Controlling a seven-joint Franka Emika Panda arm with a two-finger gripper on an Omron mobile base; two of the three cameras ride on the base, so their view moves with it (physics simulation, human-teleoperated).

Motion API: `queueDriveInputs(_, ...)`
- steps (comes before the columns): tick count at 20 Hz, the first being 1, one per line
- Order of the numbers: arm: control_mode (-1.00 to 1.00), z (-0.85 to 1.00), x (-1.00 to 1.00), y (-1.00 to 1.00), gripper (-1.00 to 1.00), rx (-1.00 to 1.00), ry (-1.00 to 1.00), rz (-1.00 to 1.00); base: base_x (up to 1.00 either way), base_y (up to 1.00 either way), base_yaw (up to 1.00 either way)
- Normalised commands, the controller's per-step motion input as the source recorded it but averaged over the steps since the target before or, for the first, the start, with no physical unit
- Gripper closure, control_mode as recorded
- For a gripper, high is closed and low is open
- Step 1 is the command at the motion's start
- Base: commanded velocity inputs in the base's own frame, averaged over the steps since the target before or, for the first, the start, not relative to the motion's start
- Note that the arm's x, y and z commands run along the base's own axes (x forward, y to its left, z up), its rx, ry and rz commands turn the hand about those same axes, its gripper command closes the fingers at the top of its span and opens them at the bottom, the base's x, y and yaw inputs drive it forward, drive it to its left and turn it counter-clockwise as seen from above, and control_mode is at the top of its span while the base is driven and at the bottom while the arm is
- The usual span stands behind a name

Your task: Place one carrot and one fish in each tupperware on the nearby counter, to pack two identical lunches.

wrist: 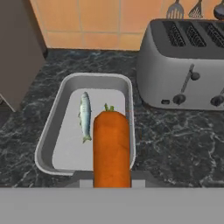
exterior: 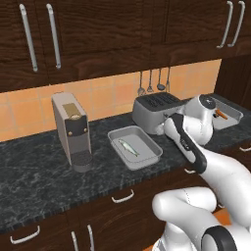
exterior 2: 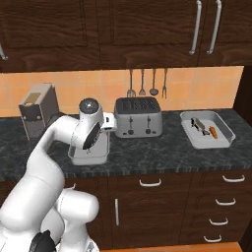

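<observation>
Gripping a carrot (wrist: 111, 148), the gripper (wrist: 112, 181) hangs over the near tray (wrist: 50, 131), where a fish (wrist: 85, 116) lies. The toaster (wrist: 188, 65) stands just beside that tray, the coffee machine (exterior: 71, 130) on its other side. The far tray (exterior 2: 224, 140) on the counter (exterior 2: 157, 152) holds a second carrot (exterior 2: 213, 131) and fish (exterior 2: 198, 124).

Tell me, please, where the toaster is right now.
The toaster stands at the back of the counter, under the hanging utensils, between the two tupperware trays.
</observation>
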Motion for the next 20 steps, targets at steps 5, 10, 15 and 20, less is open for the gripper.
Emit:
queueDriveInputs(5,-1.0,-0.63,0.27,0.69,1.0,0.09,0.04,0.0,0.0,0.0,0.0)
queueDriveInputs(10,-1.0,-0.32,0.53,0.39,1.0,0.0,0.11,0.0,0.0,0.0,0.0)
queueDriveInputs(15,-1.0,-0.29,0.58,0.06,1.0,0.0,0.05,0.0,0.0,0.0,0.0)
queueDriveInputs(20,-1.0,-0.25,0.51,-0.01,1.0,0.0,0.0,0.0,0.0,0.0,0.0)
